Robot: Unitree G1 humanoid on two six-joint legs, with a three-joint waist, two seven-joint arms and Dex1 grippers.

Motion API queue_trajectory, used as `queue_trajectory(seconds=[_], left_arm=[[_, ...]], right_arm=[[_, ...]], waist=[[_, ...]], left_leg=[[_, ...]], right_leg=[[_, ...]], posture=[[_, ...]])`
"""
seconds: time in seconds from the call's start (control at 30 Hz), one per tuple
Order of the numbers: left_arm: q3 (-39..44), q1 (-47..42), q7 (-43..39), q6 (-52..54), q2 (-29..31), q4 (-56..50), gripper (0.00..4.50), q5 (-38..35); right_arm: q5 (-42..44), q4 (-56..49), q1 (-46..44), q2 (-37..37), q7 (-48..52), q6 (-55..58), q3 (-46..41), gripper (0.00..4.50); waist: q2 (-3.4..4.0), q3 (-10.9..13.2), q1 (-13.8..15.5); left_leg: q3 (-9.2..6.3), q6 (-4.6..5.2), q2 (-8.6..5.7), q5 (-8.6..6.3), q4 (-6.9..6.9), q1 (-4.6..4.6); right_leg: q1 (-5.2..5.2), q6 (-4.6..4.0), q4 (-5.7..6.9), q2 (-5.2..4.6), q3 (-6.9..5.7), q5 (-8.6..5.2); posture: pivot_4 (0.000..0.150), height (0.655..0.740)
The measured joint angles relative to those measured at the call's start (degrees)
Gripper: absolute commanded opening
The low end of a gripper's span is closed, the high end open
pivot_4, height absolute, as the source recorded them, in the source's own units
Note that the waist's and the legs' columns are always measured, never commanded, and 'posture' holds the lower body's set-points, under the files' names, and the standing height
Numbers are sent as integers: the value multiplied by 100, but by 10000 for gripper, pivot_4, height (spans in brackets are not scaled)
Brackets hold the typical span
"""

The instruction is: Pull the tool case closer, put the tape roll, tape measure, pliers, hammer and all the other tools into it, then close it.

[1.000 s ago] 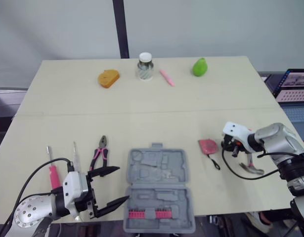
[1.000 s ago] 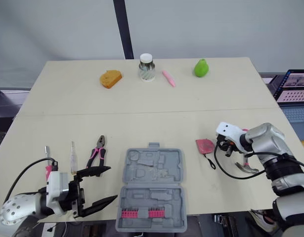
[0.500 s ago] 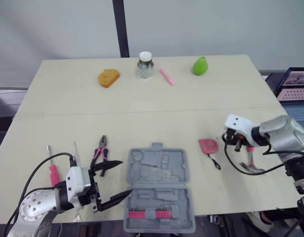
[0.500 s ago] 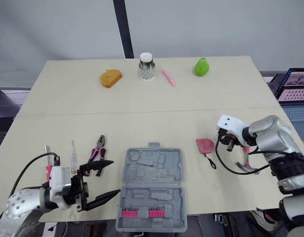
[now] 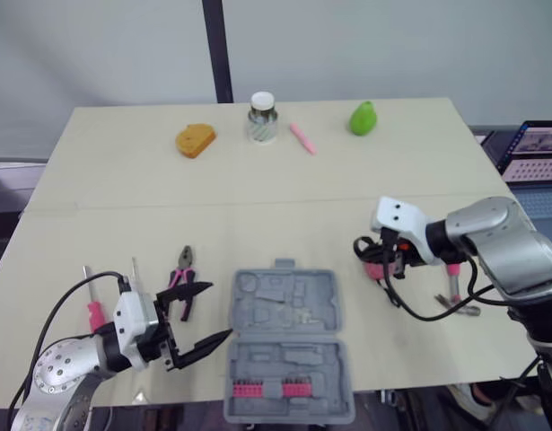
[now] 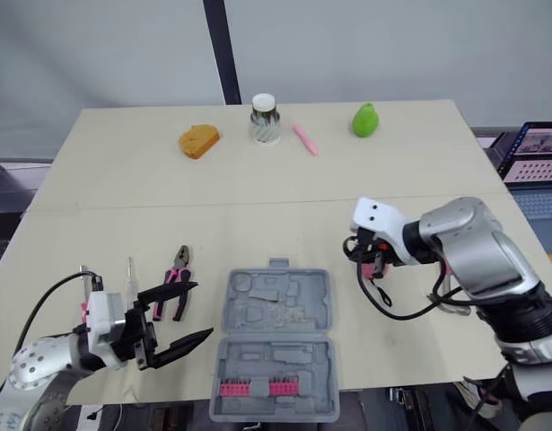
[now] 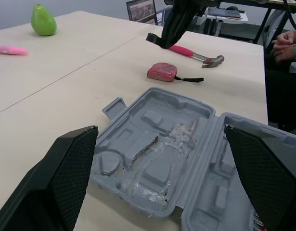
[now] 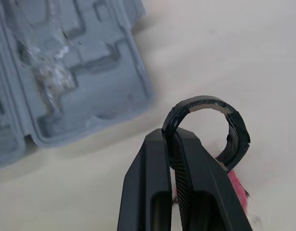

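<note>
You've got the tool case on the table, centre, at the near edge. Left of it lie the pliers, then two screwdrivers further left. The left gripper is between pliers and case. Right of the case is the tape measure, with the hammer beyond it. The right gripper is over the tape measure, tape roll in its fingers. Far edge, left to right: bread slice, jar, pen, pear.
</note>
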Motion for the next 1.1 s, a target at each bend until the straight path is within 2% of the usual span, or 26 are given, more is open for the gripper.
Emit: queue_trajectory(seconds=[0.13, 0.47, 0.73, 1.1], left_arm=[[180, 117, -7, -1, 1, 126, 45000, -30], [750, 486, 49, -2, -33, 308, 45000, -165], [1039, 799, -38, -93, -113, 468, 45000, -174], [1298, 1029, -75, -199, -225, 737, 45000, -176]], right_arm=[[162, -227, -1, 164, -107, 212, 150, 602], [466, -515, -40, 1148, -706, 519, 682, 602], [440, -14, -277, 2089, -1304, 447, 1071, 602], [384, 763, -399, 3024, -1700, 178, 1355, 602]], waist=[[0, 0, -5], [-2, -1, -18], [-7, -3, -21], [-10, -5, -48]], left_leg=[[0, 1, 0, 1, 0, 0], [1, 0, 0, 1, -1, -1], [1, 0, 0, 1, -1, -1], [3, 0, 1, 1, -2, -2]], right_leg=[[0, 1, 0, 0, -1, 1], [-4, 1, 2, 2, 0, 1], [-7, 1, 8, 4, -1, 1], [-16, 1, 20, 7, 1, 1]], posture=[[1500, 6950], [1500, 6950], [1500, 6950], [1500, 6950]])
